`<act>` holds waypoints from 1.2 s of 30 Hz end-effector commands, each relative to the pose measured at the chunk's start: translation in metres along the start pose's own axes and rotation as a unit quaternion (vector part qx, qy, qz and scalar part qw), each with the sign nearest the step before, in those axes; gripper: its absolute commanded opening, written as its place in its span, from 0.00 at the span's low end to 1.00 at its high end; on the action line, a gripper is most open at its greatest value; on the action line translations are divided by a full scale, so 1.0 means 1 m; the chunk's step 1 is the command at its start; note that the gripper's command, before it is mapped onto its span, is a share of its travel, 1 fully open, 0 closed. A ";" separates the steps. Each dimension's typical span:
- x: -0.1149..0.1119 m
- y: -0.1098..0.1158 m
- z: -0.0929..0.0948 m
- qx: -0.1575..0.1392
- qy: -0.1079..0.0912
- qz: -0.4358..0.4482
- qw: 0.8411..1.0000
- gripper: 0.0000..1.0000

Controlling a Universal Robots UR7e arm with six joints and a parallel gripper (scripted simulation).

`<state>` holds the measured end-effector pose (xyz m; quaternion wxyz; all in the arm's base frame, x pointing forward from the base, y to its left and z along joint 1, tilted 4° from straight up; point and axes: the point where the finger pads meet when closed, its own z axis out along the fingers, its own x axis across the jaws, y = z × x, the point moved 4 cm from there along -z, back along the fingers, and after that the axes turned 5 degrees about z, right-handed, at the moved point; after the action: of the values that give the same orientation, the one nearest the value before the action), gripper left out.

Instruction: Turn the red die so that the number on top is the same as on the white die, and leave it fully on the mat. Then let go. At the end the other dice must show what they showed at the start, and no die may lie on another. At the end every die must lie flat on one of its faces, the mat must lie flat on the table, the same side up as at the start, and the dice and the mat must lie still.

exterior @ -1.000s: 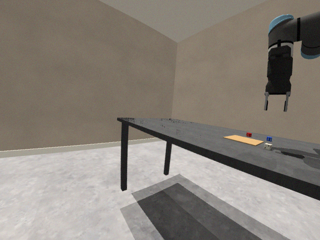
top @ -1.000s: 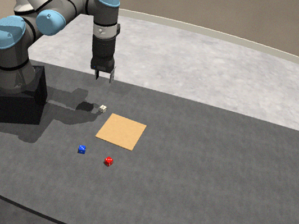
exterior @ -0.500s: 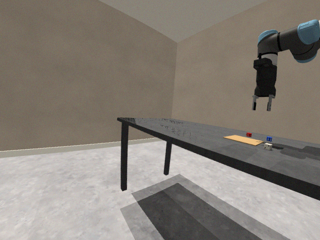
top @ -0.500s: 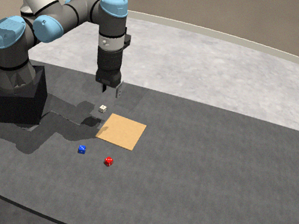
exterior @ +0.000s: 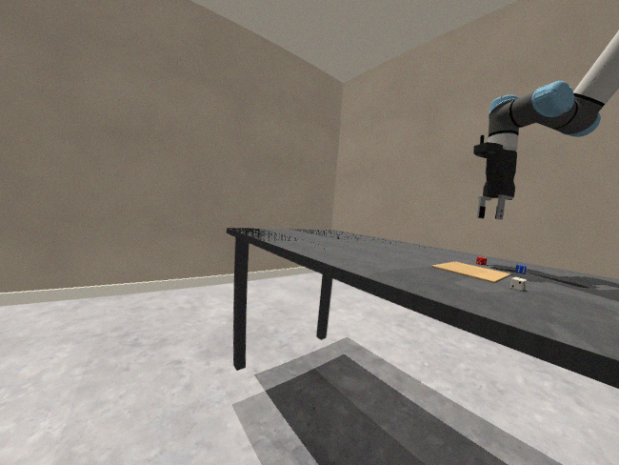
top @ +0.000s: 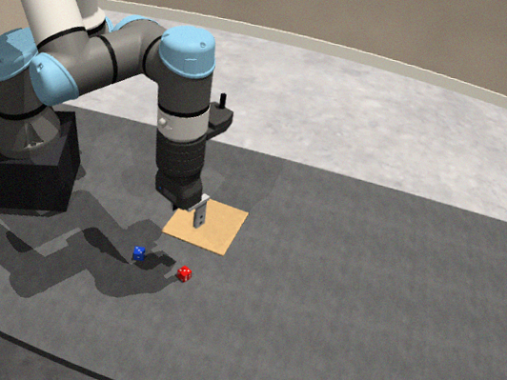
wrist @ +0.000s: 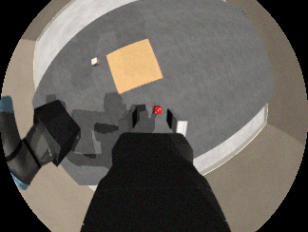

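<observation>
The red die (top: 184,273) (exterior: 481,260) (wrist: 158,110) lies on the dark table, off the tan mat (top: 218,232) (exterior: 469,271) (wrist: 134,65) and just in front of it. The white die (exterior: 518,283) (wrist: 95,61) lies on the table beside the mat's other side; the arm hides it in the top view. The blue die (top: 139,252) (exterior: 520,269) lies left of the red one. My gripper (top: 187,216) (exterior: 490,212) (wrist: 151,114) is open and empty. It hangs high above the table, about over the red die, which shows between the fingertips in the wrist view.
The robot's black base (top: 26,167) stands at the table's left end. The dark table (top: 331,272) (exterior: 349,250) stretches wide to the right and front. The arm's shadow falls around the blue die.
</observation>
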<state>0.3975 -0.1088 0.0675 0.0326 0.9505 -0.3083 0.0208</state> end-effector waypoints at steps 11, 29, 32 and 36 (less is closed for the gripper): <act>0.019 0.018 0.004 0.001 0.000 0.021 1.000 1.00; 0.020 0.016 0.007 0.001 0.000 0.062 0.998 1.00; 0.021 0.016 0.008 0.001 0.000 0.071 0.997 1.00; 0.022 0.015 0.011 0.001 0.000 0.117 0.993 1.00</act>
<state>0.4048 -0.1345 0.0610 0.0297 0.9238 -0.3810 0.0232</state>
